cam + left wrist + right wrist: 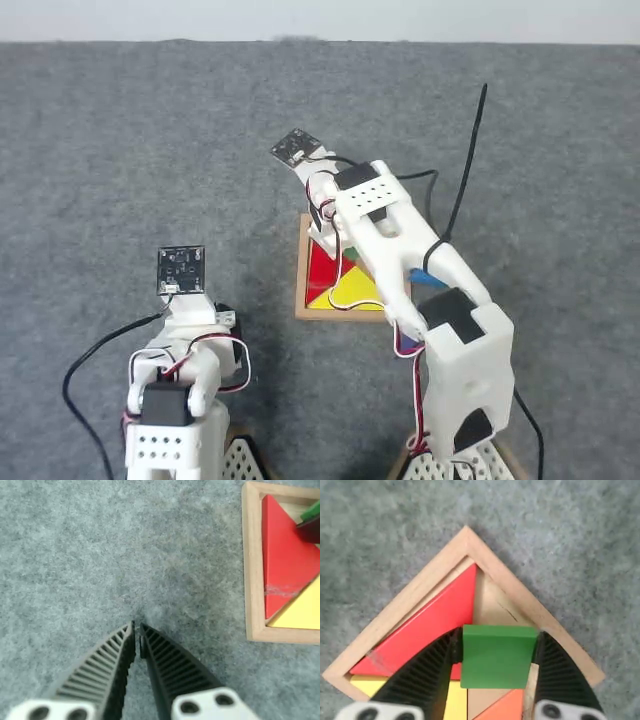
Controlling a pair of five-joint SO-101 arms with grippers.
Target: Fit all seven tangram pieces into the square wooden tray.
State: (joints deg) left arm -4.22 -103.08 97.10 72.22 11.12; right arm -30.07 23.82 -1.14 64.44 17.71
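The square wooden tray (301,290) lies mid-table, partly under the right arm. Its rim (495,565) frames a red triangle (427,630), a yellow piece (455,702) and an orange piece (507,707), with bare wood in one corner. My right gripper (497,655) is shut on a green square piece (496,656) held over the tray. My left gripper (137,627) is shut on nothing, low over the grey mat to the tray's left, at the near left (185,300). The tray (252,580) with red (287,565) and yellow (300,612) pieces sits off to its side.
Grey carpet-like mat (150,150) covers the table. The right arm's body and cables (450,310) stretch over the tray's right half, hiding it. Open mat lies to the left and behind the tray.
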